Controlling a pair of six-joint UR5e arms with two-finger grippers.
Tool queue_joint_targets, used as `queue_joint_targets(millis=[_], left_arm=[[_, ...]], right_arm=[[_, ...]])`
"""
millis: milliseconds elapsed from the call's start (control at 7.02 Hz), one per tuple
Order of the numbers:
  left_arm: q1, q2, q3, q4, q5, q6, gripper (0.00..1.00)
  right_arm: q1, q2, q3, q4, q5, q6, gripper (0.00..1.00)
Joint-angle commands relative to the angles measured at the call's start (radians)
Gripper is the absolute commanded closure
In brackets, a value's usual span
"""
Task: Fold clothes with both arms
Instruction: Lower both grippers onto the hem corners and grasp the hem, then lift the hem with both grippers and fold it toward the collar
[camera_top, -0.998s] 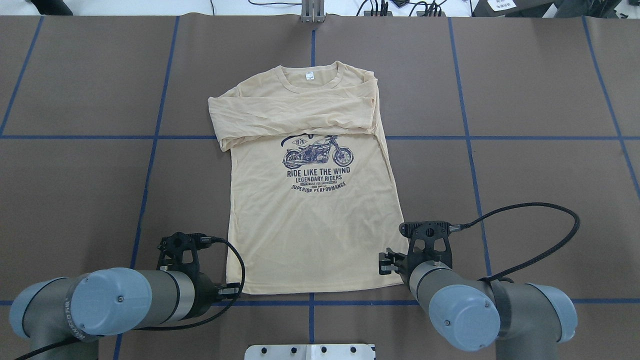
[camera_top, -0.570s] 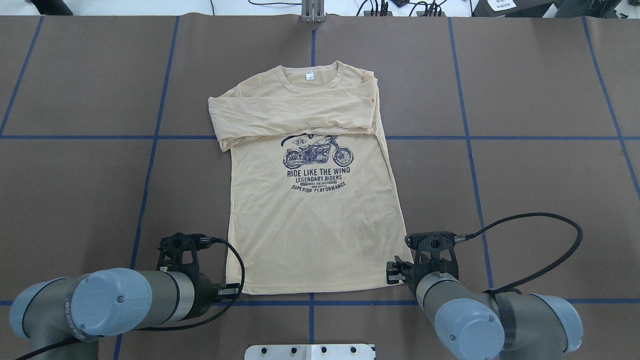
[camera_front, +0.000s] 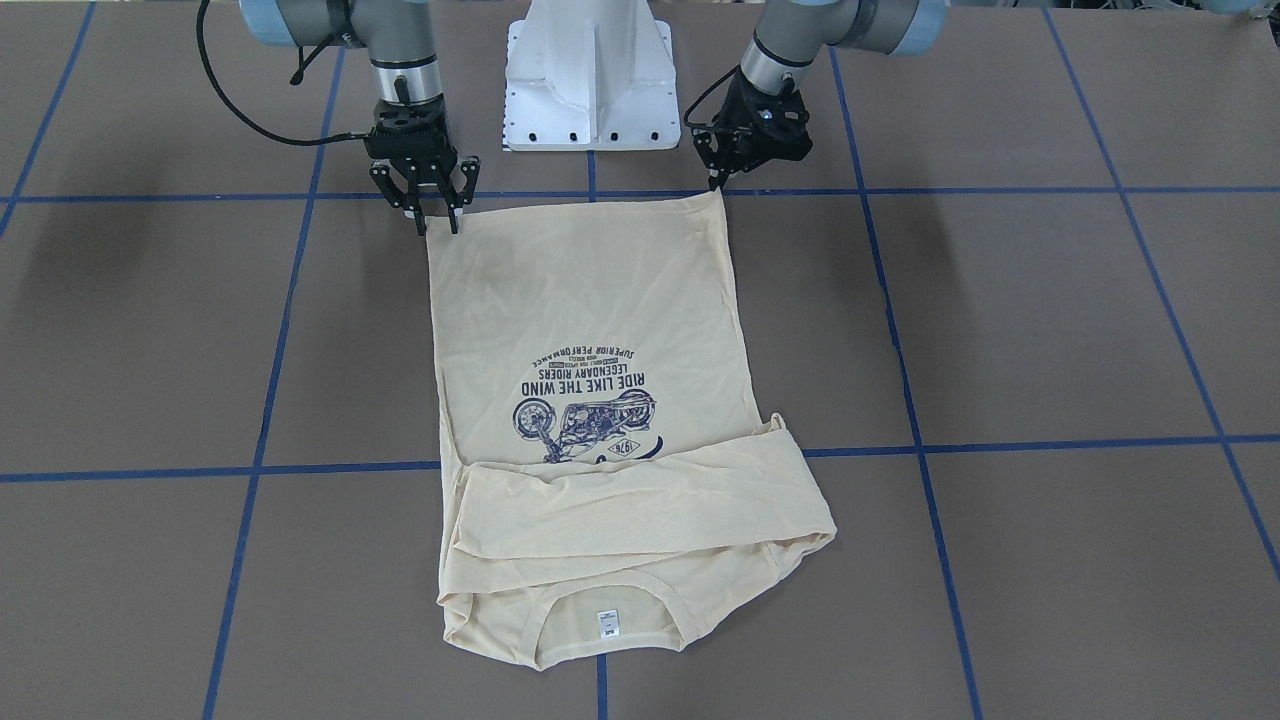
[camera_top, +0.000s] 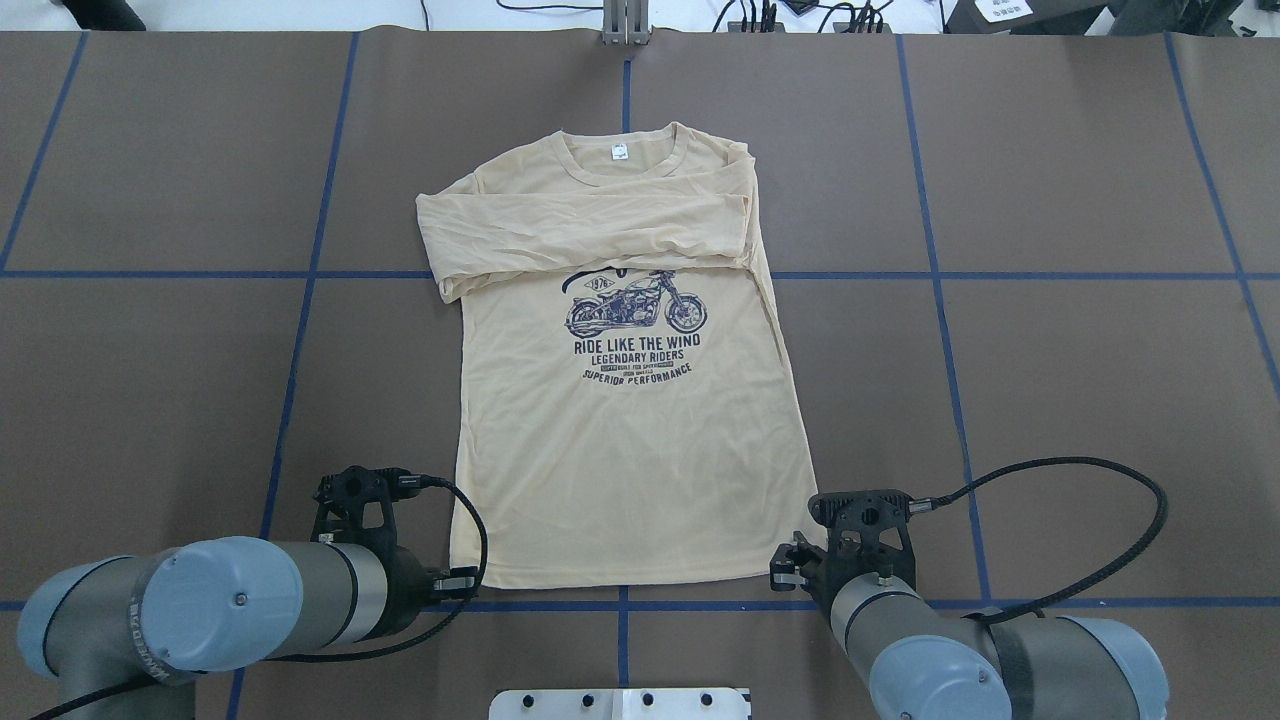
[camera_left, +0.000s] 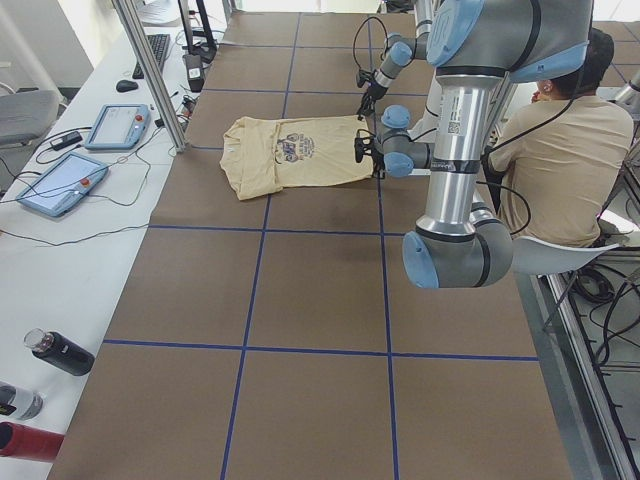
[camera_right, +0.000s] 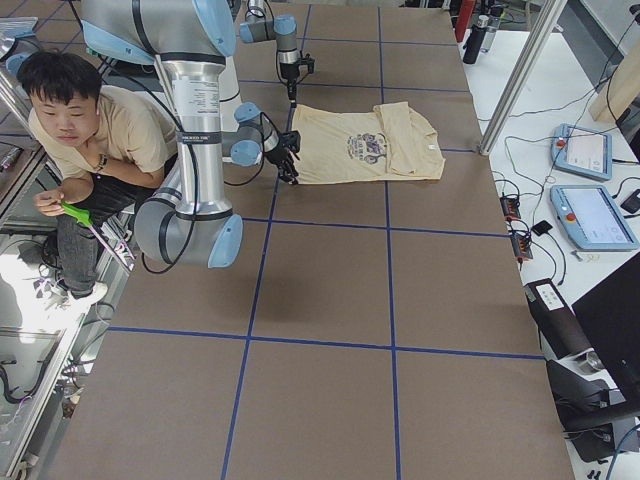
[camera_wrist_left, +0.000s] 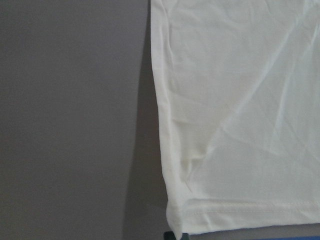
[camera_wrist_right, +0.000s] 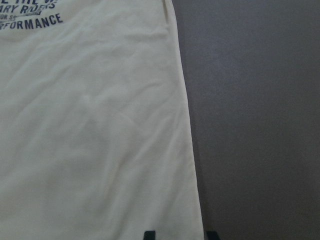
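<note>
Left gripper (camera_front: 716, 180) and right gripper (camera_front: 438, 220) are sitting at shirt (camera_front: 590, 300) hem corners, top of frame.
Sleeves (camera_front: 640, 500) lying folded across chest; body fold remaining. Right jaws spread, left jaws shut.

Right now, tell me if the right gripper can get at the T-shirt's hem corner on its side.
Probably yes: the right gripper hangs open at that corner of the T-shirt, nothing between.

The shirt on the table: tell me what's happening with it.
The T-shirt lies flat, print up, sleeves folded across the chest. The right gripper is at one bottom hem corner, fingers open astride the edge; the left gripper is at the other. Nothing is lifted yet.
</note>
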Motion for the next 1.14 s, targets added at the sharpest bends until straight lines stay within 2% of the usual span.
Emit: queue_joint_targets(millis=[0,285,428,570,713,998], left_arm=[[0.000,0.001,-0.001,0.000,0.002,0.000,1.00],[0.000,0.002,0.001,0.000,0.002,-0.002,1.00],[0.000,0.002,-0.001,0.000,0.002,-0.001,1.00],[0.000,0.001,-0.001,0.000,0.002,0.000,1.00],[0.000,-0.001,-0.001,0.000,0.002,0.000,1.00],[0.000,-0.002,-0.002,0.000,0.000,0.000,1.00]], right_arm=[[-0.005,-0.015,0.001,-0.005,-0.007,0.001,0.56],[-0.005,-0.020,0.002,-0.005,-0.005,0.000,0.54],[-0.007,-0.020,0.002,-0.005,-0.007,0.000,0.56],[-0.008,-0.017,0.002,-0.005,-0.008,0.001,0.81],[-0.010,-0.014,0.002,-0.005,-0.022,0.001,1.00],[-0.008,-0.009,0.018,-0.005,-0.022,0.001,1.00]])
